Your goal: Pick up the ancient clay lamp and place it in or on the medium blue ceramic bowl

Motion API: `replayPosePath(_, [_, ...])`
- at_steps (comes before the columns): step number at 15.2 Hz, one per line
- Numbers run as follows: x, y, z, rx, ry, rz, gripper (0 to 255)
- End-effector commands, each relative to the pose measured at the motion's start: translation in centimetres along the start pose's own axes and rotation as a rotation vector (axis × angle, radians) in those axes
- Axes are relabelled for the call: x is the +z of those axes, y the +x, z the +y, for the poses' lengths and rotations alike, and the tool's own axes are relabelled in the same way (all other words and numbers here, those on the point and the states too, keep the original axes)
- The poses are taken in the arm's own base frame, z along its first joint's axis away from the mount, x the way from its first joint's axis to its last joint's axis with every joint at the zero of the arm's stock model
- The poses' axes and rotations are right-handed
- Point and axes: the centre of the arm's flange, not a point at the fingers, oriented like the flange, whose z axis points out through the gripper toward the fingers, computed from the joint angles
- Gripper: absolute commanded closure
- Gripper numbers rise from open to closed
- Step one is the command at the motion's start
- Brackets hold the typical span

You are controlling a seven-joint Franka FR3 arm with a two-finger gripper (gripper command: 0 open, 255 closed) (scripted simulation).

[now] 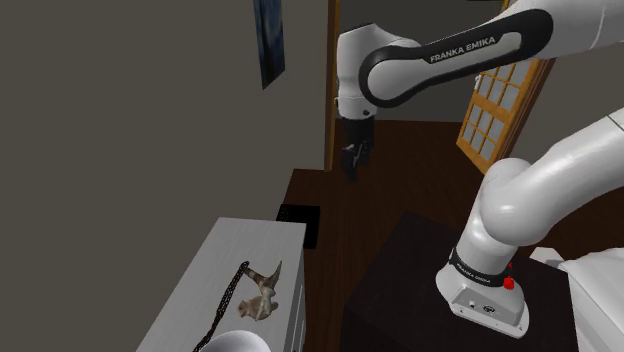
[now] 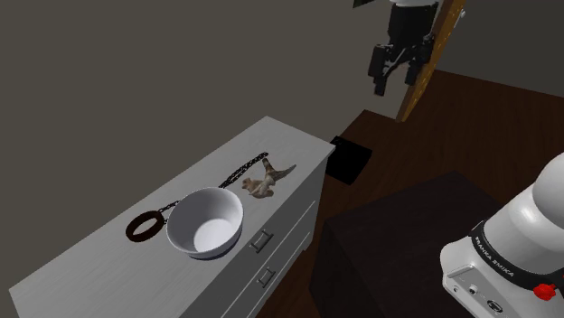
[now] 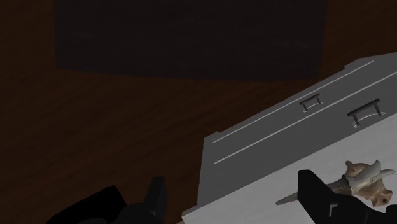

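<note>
Gripper: the all-black two-finger gripper (image 2: 393, 72) hangs high over the dark wooden floor (image 1: 400, 180), on the far side of the dresser and well apart from everything on it. In the wrist view its fingers (image 3: 157, 194) stand wide apart with nothing between them, so it is open and empty.

Lamp: the small tan, knobbly lamp with a pointed spout (image 2: 266, 181) lies on the flat white dresser top (image 2: 298, 144), just beside the bowl on its far side. It is untouched.

Bowl: the round, deep bowl, drawn white with a grey inside (image 2: 185, 237), sits upright on the near half of the dresser top. Its mouth faces up, which looks ready to take the lamp from above.

Chain: a dark linked chain ending in a ring (image 2: 142, 226) runs past the bowl and reaches the lamp. I cannot tell whether it is joined to the lamp. If it is, I judge it may drag on a lift.

Why so placed: the open gripper points down from above, which to my eye suits an approach. The descent to the lamp is not yet made.

Writing: "FRANKA EMIKA" in white letters on the arm's dark band (image 1: 475, 48).
</note>
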Motion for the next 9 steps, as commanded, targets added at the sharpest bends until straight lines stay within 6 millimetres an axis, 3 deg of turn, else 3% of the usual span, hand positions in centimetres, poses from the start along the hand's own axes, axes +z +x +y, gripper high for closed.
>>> replayPosePath(1, [1.7,1.0,-1.8,-0.002,-0.001,0.001,0])
replayPosePath(9, [8.0,5.6,-9.0,-0.015,-0.006,-0.004,0])
